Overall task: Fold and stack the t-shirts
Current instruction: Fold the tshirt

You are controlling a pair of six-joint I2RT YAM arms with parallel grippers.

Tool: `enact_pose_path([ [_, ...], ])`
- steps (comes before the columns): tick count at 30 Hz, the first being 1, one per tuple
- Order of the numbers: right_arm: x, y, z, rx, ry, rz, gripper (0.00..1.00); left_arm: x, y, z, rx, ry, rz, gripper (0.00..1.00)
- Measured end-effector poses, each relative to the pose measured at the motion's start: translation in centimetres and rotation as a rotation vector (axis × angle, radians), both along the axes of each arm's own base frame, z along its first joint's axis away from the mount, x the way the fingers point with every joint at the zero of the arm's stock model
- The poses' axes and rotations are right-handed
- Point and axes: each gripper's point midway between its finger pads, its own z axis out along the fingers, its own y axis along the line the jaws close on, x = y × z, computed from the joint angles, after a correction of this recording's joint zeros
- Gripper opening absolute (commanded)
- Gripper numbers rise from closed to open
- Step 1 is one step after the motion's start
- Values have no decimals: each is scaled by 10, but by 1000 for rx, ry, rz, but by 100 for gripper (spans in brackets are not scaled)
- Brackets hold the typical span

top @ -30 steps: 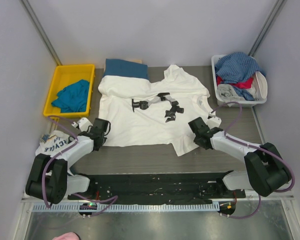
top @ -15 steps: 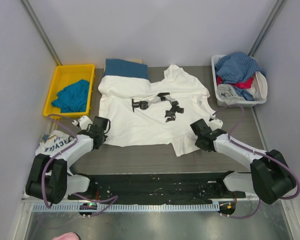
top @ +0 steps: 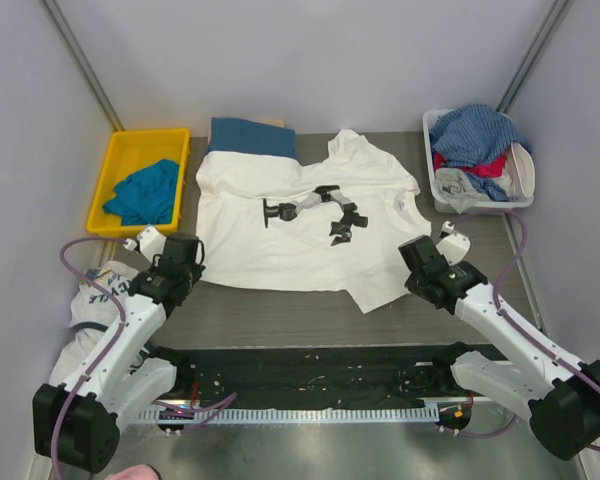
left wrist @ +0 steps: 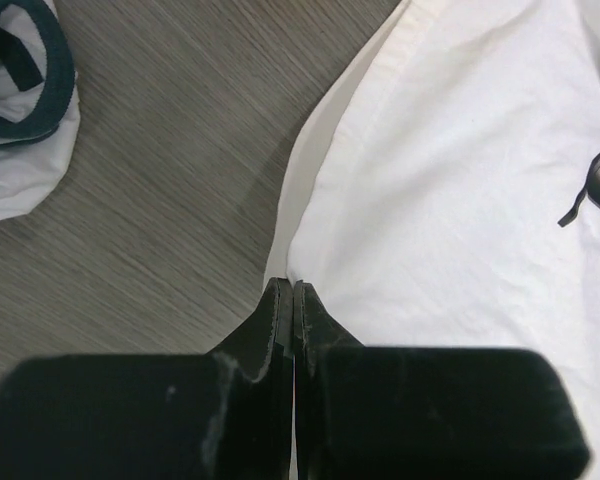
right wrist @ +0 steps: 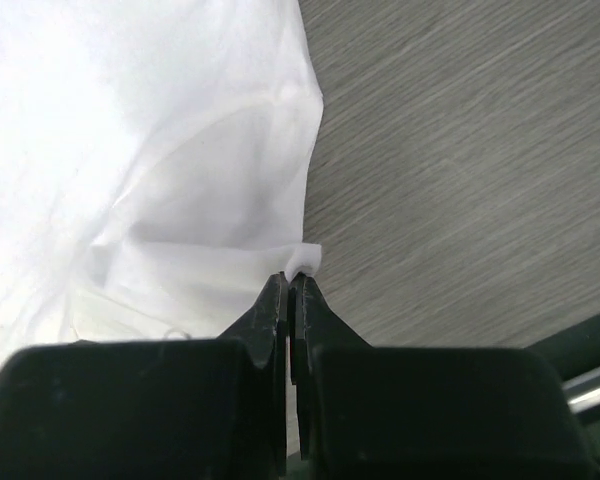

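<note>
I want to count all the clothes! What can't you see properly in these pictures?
- Blue t-shirt: top view, mostly under the white t-shirt.
- Clothes deep in the white basket: top view, buried under the pile.
- White t-shirt's print: left wrist view, cut off by the right edge.

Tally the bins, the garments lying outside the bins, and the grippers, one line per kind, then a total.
Bins: 2, the yellow bin and the white basket.
Garments outside bins: 3, the white t-shirt, the dark blue t-shirt and a white printed garment.
Grippers: 2, the left gripper and the right gripper.
Total: 7.
</note>
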Motion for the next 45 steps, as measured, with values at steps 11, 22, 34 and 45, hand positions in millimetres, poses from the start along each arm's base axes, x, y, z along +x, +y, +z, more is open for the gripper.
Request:
enact_pose_path([
  [11,-12,-16,48,31,-105,-83,1,-28,10,11,7,-3,7,0],
  [22,-16,-28,71,19,-152,-134,1,-37,13,14,12,-6,13,0],
  [34,46,-13,96,-82,-224,-100,1,29,4,37,68,-38,13,0],
  [45,117,-7,92,-171,-226,-71,1,76,0,45,110,-67,3,0],
])
